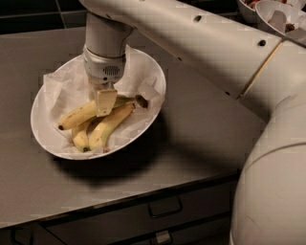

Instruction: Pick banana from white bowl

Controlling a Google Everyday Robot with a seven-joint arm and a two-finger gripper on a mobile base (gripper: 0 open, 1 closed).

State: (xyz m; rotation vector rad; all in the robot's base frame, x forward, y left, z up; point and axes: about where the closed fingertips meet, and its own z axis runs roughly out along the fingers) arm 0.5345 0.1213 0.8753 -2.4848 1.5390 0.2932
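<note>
Pincer (pixel 105 99) down inside the white bowl (pixel 34 125) on the worktop (pixel 205 139), right at the banana (pixel 76 116), two shorter bananas (pixel 107 128) alongside; apart or clamped, cannot tell.

The gripper (pixel 105 101) sits low in the white bowl (pixel 40 136), over the banana (pixel 76 115) — it hides the banana's middle. A short banana (pixel 80 139) is partly tucked under a plump banana (pixel 111 126). Two far bowls (pixel 282 13) — cut off at the top edge.

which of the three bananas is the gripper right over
The longest banana, the far one in the white bowl, with a dark stem tip. The gripper sits over its middle; the plumper banana and shorter banana lie nearer the camera.
</note>
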